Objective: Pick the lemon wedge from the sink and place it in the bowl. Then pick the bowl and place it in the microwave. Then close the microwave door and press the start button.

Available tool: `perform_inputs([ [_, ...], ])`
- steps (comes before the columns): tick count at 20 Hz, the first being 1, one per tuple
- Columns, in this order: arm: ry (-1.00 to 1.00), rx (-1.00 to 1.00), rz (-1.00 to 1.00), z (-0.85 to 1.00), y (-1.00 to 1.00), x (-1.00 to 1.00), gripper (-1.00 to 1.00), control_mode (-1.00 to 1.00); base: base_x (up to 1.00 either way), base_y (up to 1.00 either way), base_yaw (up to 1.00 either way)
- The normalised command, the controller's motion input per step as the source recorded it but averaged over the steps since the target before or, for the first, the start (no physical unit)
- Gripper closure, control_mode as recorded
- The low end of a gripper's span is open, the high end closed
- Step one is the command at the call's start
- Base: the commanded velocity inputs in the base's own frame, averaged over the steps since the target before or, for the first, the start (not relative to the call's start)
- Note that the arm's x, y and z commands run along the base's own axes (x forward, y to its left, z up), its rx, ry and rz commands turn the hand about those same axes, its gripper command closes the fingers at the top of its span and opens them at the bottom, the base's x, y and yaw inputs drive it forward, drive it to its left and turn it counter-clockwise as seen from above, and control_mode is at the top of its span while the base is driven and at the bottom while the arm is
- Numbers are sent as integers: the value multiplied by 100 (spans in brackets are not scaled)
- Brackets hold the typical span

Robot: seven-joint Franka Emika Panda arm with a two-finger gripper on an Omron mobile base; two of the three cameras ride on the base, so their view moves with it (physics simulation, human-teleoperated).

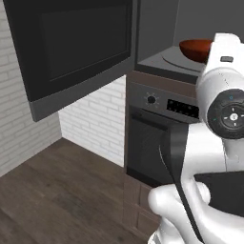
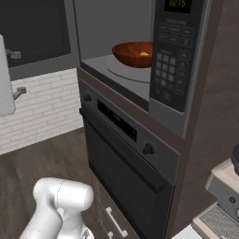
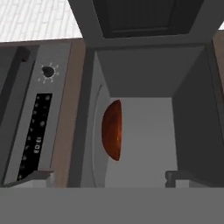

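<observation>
Two steps left, I judge: glossy reddish-brown bowl (image 2: 134, 53) sits on microwave (image 2: 116, 70) turntable, yellow lemon wedge (image 2: 144, 54) inside. Gripper (image 3: 109, 177) wide, empty. Black glass door (image 1: 76, 47) hangs open left; stiff, I'd push outer edge.

Glossy white arm (image 1: 209, 143), dark round joint cap (image 1: 232, 116)

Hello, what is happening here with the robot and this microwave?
The bowl sits on the turntable inside the microwave, with the lemon wedge in it. The microwave door stands wide open. The gripper is open, holds nothing and faces the cavity. Closing the door and pressing start are not yet done.
</observation>
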Motion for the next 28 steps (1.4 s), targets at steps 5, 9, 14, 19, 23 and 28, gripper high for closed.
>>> perform_inputs([
  [5,0,0,0,-5,71,-99,-100,-100,0,0,0],
  [9,-4,0,0,-12,78,-79,-100,-100,0,0,0],
  [14,-4,-2,0,-45,96,-10,-100,-100,0,0,0],
  [19,-7,-1,0,-37,100,19,-100,-100,0,0,0],
  [23,-2,0,0,-18,99,29,-100,-100,0,0,0],
  [28,0,0,-1,-21,100,50,-100,-100,0,0,0],
])
